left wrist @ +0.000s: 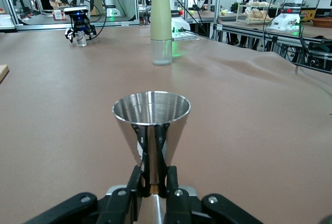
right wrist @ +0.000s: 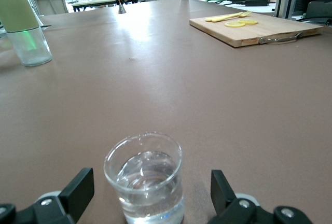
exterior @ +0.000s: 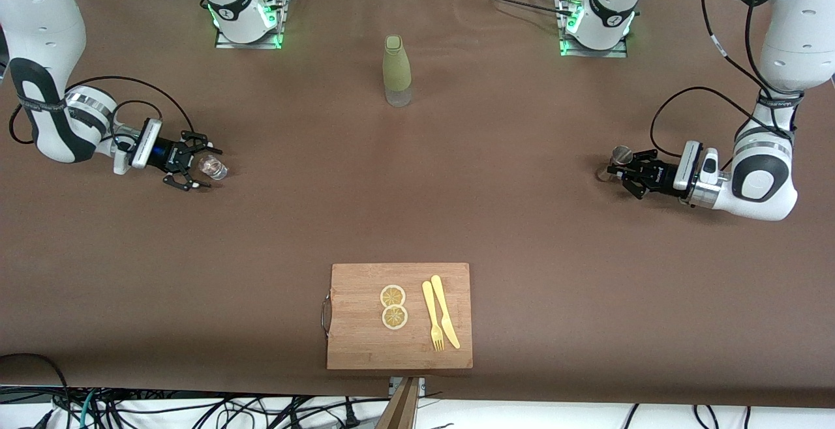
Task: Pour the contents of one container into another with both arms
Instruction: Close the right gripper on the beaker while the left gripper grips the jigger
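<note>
I see my left pincer [exterior: 618,172] clamped on the upright jigger's [exterior: 620,155] waist at its bench end, while my right pincer [exterior: 196,167] stands wide around the glass cup [exterior: 213,167], well apart.

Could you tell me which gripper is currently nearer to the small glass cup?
The right. The right gripper has its open fingers on either side of the glass cup without touching it. The left gripper is at the left arm's end of the table, shut on the jigger.

Jigger [left wrist: 151,130] lower cone cut off at left wrist frame's bottom edge, glass cup [right wrist: 144,178] base clipped at right wrist frame's bottom edge, bottle [right wrist: 21,24] top cropped upper left of the frame
</note>
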`<state>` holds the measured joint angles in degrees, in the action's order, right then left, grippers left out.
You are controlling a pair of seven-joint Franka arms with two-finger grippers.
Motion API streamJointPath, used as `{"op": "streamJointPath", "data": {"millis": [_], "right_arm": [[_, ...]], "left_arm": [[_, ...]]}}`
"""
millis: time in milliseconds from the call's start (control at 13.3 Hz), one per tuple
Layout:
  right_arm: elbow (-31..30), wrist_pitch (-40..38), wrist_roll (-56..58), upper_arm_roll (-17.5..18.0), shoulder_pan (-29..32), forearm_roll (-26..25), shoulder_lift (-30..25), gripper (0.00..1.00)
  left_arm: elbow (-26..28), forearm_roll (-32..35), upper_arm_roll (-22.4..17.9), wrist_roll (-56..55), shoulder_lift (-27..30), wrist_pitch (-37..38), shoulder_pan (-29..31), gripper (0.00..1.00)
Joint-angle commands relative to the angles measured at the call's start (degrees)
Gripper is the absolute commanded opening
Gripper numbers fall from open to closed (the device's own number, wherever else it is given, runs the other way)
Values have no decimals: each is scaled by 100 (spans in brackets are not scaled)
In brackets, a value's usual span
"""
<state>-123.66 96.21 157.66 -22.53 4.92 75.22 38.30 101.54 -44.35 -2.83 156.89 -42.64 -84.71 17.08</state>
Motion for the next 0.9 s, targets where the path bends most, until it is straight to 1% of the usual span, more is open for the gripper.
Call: {"op": "streamJointPath", "data": {"millis": [0, 150, 300, 451, 601, 676, 826], "right_arm": [[17, -120, 714, -15, -17, 203, 90, 100], [17, -120, 714, -6, -17, 203, 90, 100], [17, -120, 714, 3, -26, 212, 116, 100], [17, -120, 714, 29, -26, 212, 142, 100], [17, -120, 714, 73, -35, 238, 160, 100], [17, -120, 722, 91, -35, 300, 169, 100], [17, -120, 722, 108, -35, 300, 169, 99]], "left_arm": [[85, -250, 36, 274, 229, 78, -196, 0], [41, -389, 229, 185, 282, -10, -301, 0], [41, -784, 274, -279, 300, -159, -556, 0], [41, -1232, 449, -736, 300, -448, -776, 0], [76, -1636, 511, -1246, 300, -730, -1153, 0], [102, -1821, 590, -1405, 300, -861, -1329, 0], [94, -2357, 599, -1625, 300, -1265, -1785, 0]]}}
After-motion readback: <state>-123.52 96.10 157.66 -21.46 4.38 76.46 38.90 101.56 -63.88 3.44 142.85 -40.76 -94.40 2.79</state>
